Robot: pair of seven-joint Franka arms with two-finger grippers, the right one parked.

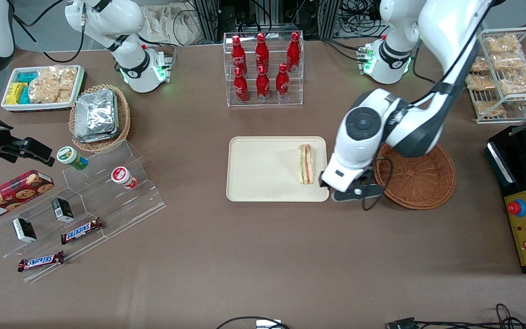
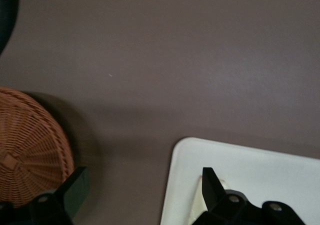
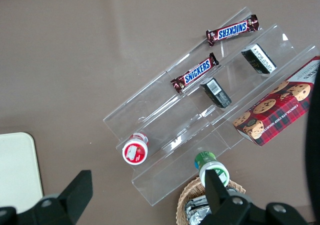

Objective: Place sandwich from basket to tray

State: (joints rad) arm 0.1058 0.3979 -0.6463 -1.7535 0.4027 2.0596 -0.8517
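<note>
**Sandwich on tray, pincer spread above tray edge**

Front view: the sandwich (image 1: 306, 164) stands on its edge on the tray (image 1: 263, 169), close to the rim that faces the basket (image 1: 420, 178). Layers of green, orange-red and white show along its top edge. The basket sits on the brown bench (image 1: 244, 256) toward the working arm's end, just beside the tray but not touching it, with nothing visible in it. The left arm reaches down between the two; its wrist covers part of the basket's rim, and the pincer (image 1: 336, 189) hangs over the gap next to the tray's edge, near the sandwich.

Left wrist view: the pincer (image 2: 142, 187) is spread wide, nothing between its fingers (image 2: 215, 190). One finger shows over the tray (image 2: 260, 170), a pale bit of sandwich (image 2: 198, 202) just beside it; the other lies next to the basket (image 2: 30, 155). Bare bench (image 2: 175, 60) fills the space between.

Right wrist view: a corner of the tray (image 3: 17, 170) shows.
</note>
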